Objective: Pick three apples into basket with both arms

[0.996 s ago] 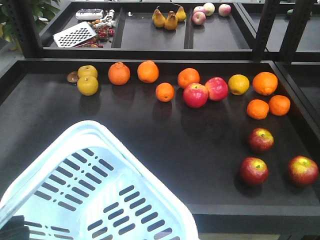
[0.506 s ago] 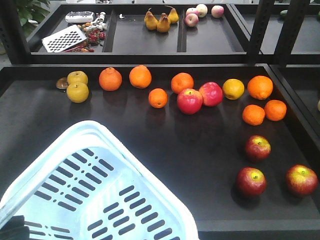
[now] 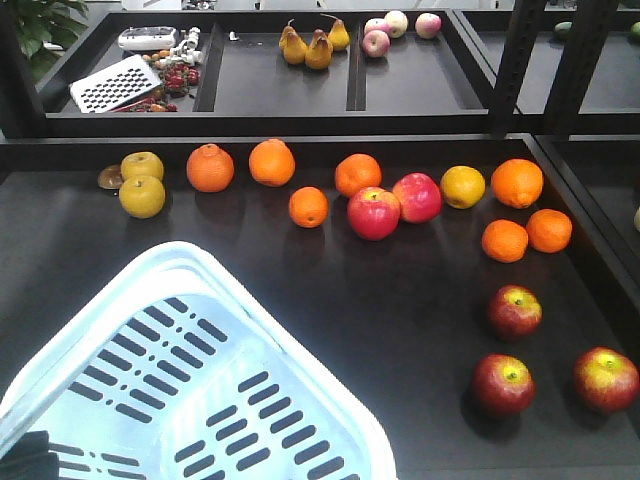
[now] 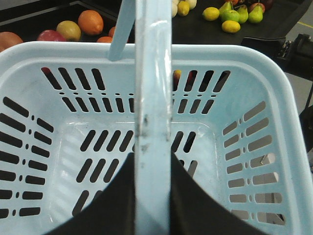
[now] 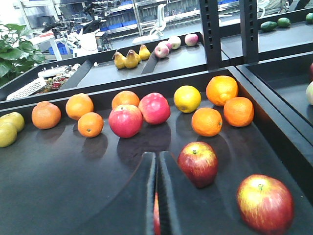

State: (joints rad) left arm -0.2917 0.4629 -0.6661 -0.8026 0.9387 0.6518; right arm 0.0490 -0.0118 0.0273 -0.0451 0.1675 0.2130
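- Table (image 3: 330,300): black, walled, carrying fruit beyond and to the right of the basket.
- Basket (image 3: 215,350): pale blue plastic with slotted walls and floor; its handle (image 4: 151,98) stands raised over its middle.
- Left tool (image 4: 151,156): black fingers pinch the basket's handle from both sides, above the basket's floor.
- Right tool (image 5: 156,156): fingers pressed together, low over the table, right of the basket.
- Apples, three, dark red (image 3: 515,311) (image 3: 503,384) (image 3: 606,379): on the table, well right of the basket, each apart from the others.
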